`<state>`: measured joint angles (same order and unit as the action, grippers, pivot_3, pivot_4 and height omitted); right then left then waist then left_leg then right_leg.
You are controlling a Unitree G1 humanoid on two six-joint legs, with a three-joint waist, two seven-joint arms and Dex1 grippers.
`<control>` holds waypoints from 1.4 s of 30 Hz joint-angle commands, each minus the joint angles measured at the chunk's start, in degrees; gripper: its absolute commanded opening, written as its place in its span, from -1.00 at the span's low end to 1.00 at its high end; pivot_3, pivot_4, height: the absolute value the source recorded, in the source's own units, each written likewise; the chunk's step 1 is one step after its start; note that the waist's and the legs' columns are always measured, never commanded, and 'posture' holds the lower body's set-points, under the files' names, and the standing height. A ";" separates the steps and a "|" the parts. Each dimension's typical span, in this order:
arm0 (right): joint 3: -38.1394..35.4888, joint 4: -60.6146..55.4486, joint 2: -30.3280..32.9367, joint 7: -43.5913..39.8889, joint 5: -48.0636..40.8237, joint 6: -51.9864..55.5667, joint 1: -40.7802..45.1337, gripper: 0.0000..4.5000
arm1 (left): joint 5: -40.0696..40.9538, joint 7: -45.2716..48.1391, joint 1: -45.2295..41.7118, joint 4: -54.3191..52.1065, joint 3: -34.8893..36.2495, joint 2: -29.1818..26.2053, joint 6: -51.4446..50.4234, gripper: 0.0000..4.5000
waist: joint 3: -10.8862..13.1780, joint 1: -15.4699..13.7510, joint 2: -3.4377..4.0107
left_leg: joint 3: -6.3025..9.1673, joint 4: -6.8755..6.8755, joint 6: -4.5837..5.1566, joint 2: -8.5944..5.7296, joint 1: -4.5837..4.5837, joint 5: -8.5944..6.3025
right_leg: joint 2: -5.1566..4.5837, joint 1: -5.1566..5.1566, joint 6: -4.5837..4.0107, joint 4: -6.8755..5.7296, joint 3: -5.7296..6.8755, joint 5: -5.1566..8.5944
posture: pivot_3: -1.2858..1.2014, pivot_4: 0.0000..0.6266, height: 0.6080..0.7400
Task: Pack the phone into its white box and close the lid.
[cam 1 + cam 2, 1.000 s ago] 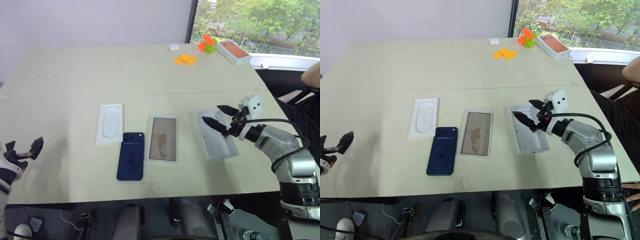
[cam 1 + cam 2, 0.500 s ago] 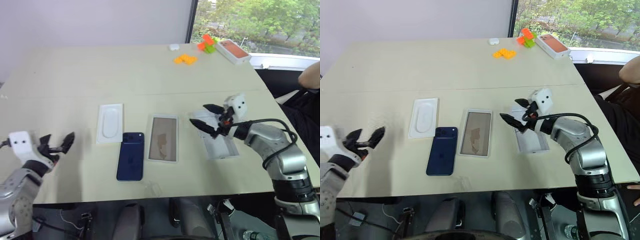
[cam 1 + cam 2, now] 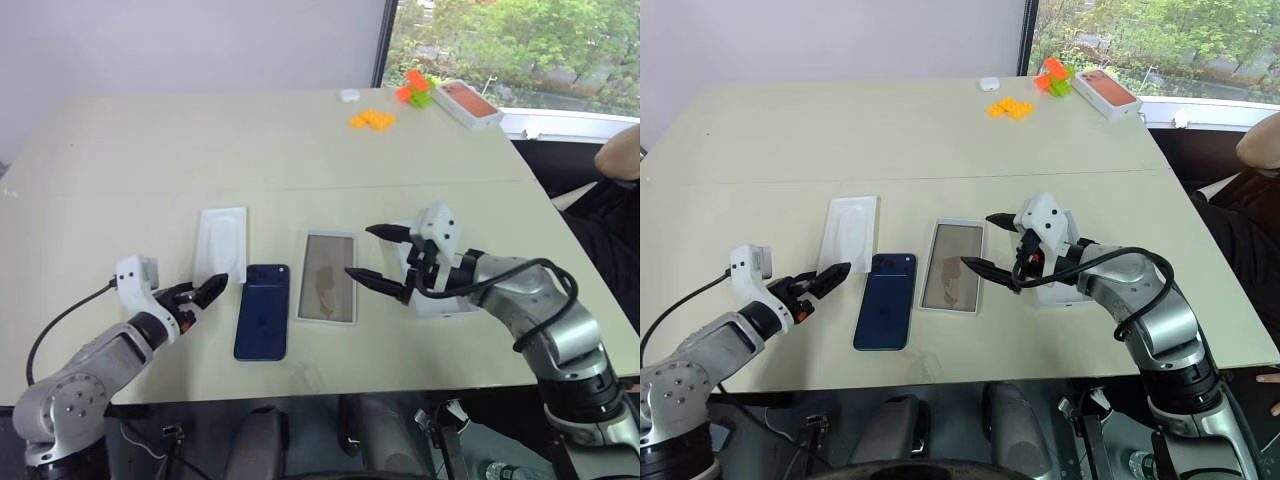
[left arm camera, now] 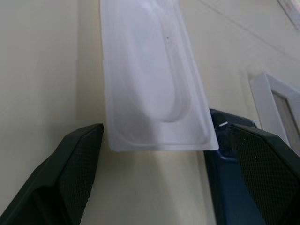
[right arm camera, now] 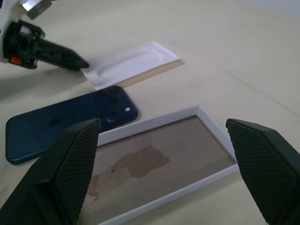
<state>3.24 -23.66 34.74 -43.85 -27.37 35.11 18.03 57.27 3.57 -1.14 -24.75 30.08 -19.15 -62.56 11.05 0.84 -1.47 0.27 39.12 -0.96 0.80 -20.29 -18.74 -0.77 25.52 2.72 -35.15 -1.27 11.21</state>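
The dark navy phone (image 3: 262, 312) lies flat near the table's front edge. The open white box (image 3: 327, 278) lies just right of it. The lid (image 3: 440, 306) lies inside-up further right, mostly hidden under my right arm. My left gripper (image 3: 205, 292) is open, low over the table just left of the phone, at the near end of the white insert (image 4: 154, 93). Its fingers (image 4: 70, 183) frame the insert's end and the phone's corner (image 4: 222, 187). My right gripper (image 3: 372, 255) is open above the box's right rim, pointing left. The box (image 5: 159, 173) lies between its fingers (image 5: 61, 178).
The white insert with an oval recess (image 3: 220, 245) lies left of the phone. At the table's far right are an orange-topped box (image 3: 467, 102), orange bricks (image 3: 370, 119) and green and orange bricks (image 3: 412, 88). A person's arm (image 3: 620, 155) is at the right edge.
My left gripper swung in from the left edge to just beside the phone. My right gripper moved left from over the lid to over the box's right rim. Nothing on the table moved.
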 commanded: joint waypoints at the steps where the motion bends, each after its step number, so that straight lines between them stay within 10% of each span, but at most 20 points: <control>1: -0.84 -2.39 0.12 0.17 -0.41 -0.48 0.29 1.00 | 3.74 -3.81 -1.47 0.95 0.47 1.68 -1.39 0.99 | 0.00 0.00 -0.01 | 0.01 0.01 0.00 -0.04 0.01 0.00 | 0.00 -0.02 0.00 0.00 0.00 0.00 | 0.03 -0.52 1.00; 8: -0.94 -3.03 1.13 0.12 0.64 -1.15 -0.95 1.00 | 6.69 -7.60 -2.70 3.73 0.40 3.34 -1.30 0.89 | -0.03 -0.17 0.03 | 0.03 0.02 -0.01 -0.11 0.05 0.00 | 0.00 -0.09 -0.03 -0.01 0.01 0.00 | 0.03 -0.52 1.00; 17: -0.49 -3.39 1.71 -0.70 1.44 -1.17 -1.84 1.00 | 16.42 -10.83 0.24 3.14 3.98 6.08 2.42 -0.99 | -0.02 -0.14 0.00 | 0.03 0.03 -0.01 -0.11 -0.01 0.00 | -0.03 -0.06 -0.10 0.04 0.01 -0.04 | 0.03 -0.52 1.00; 33: -1.59 -1.86 4.01 -3.31 1.62 -1.66 -0.33 1.00 | 34.56 -11.11 7.21 -3.12 3.06 4.52 15.27 -0.99 | -0.02 -0.06 0.00 | 0.01 0.03 -0.01 -0.12 0.01 0.00 | 0.00 -0.06 -0.06 0.05 0.01 0.02 | 0.03 -0.52 1.00; 42: -3.81 -1.55 8.58 -6.31 1.84 -2.42 -2.57 1.00 | 41.28 -13.43 7.90 -9.96 -12.85 -3.28 13.26 -0.99 | -0.01 -0.21 -0.01 | 0.01 0.03 -0.01 -0.15 0.01 0.00 | -0.04 -0.07 -0.05 0.09 0.00 0.03 | 0.03 -0.52 1.00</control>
<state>1.37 -24.42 42.55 -49.59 -25.49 33.99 15.65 97.79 -8.99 7.31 -32.35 20.56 -21.49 -48.47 11.04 0.63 -1.48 0.28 39.15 -0.97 0.65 -20.28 -18.74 -0.80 25.44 2.66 -35.06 -1.27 11.24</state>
